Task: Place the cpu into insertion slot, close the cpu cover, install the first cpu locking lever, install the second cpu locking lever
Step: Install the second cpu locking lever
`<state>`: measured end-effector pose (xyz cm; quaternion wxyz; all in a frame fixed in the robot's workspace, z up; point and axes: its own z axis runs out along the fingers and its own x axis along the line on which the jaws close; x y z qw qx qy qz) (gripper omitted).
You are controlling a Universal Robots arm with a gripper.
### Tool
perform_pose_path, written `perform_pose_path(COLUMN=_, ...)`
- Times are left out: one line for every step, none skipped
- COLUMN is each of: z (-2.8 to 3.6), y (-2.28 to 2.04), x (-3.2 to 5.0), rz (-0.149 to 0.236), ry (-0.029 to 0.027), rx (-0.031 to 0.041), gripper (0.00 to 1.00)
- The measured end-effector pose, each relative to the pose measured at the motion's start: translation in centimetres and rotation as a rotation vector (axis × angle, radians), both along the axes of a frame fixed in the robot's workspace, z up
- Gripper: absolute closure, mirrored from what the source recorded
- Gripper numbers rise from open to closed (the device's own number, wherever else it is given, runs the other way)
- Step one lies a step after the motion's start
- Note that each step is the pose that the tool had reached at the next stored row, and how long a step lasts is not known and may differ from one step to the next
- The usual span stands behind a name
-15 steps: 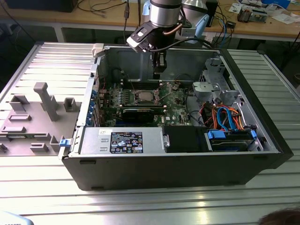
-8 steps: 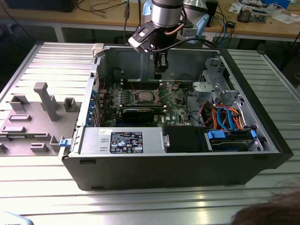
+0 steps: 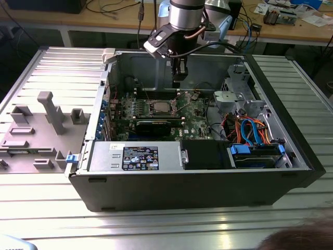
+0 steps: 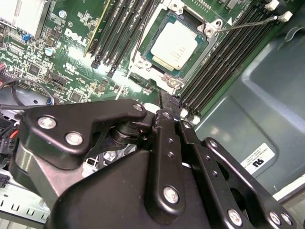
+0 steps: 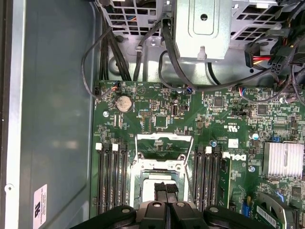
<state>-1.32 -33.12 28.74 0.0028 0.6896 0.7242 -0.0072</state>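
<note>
The cpu (image 4: 176,45) lies flat in the insertion slot (image 4: 139,64) on the green board, its silver top bare. In the first wrist view the cpu (image 5: 159,181) sits just beyond my fingertips. The cpu cover (image 5: 164,143), a silver frame with a window, stands open on the far side of the slot. A thin wire locking lever (image 4: 248,23) sticks out beside the socket. My gripper (image 5: 166,190) (image 4: 166,101) is shut, holds nothing and hovers above the near edge of the socket. The exterior view has the gripper (image 3: 177,80) well above the socket (image 3: 160,108).
Black memory slots (image 5: 112,176) flank the socket on both sides. A long black graphics card (image 3: 153,125) lies in front of it. A drive cage with cables (image 3: 250,130), a power supply (image 3: 135,156) and case walls (image 3: 208,65) hem the board in. A grey fixture (image 3: 41,125) stands outside.
</note>
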Motion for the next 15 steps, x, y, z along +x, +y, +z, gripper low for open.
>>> perform_pose_path(z=0.0, y=0.0, x=0.03, rz=0.0, ry=0.0001, rx=0.0, gripper=0.89)
perform_pose_path(z=0.0, y=0.0, x=0.07, rz=0.0, ry=0.0, rx=0.0, gripper=0.89)
perform_pose_path(z=0.0, y=0.0, x=0.12, rz=0.0, ry=0.0, rx=0.0, gripper=0.89)
perform_pose_path(z=0.0, y=0.0, x=0.18, rz=0.0, ry=0.0, rx=0.0, gripper=0.89)
perform_pose_path(z=0.0, y=0.0, x=0.24, rz=0.0, ry=0.0, rx=0.0, gripper=0.89)
perform_pose_path(z=0.0, y=0.0, x=0.31, rz=0.0, ry=0.0, rx=0.0, gripper=0.89)
perform_pose_path(z=0.0, y=0.0, x=0.34, rz=0.0, ry=0.0, rx=0.0, gripper=0.89)
perform_pose_path(z=0.0, y=0.0, x=0.37, rz=0.0, ry=0.0, rx=0.0, gripper=0.89)
perform_pose_path(z=0.0, y=0.0, x=0.39, rz=0.0, ry=0.0, rx=0.0, gripper=0.89)
perform_pose_path(z=0.0, y=0.0, x=0.41, rz=0.0, ry=0.0, rx=0.0, gripper=0.89)
perform_pose_path(z=0.0, y=0.0, x=0.44, rz=0.0, ry=0.0, rx=0.0, gripper=0.89)
perform_pose_path(z=0.0, y=0.0, x=0.48, rz=0.0, ry=0.0, rx=0.0, gripper=0.89)
perform_pose_path(z=0.0, y=0.0, x=0.51, rz=0.0, ry=0.0, rx=0.0, gripper=0.89)
perform_pose_path(z=0.0, y=0.0, x=0.53, rz=0.0, ry=0.0, rx=0.0, gripper=0.89)
perform_pose_path(z=0.0, y=0.0, x=0.57, rz=0.0, ry=0.0, rx=0.0, gripper=0.89)
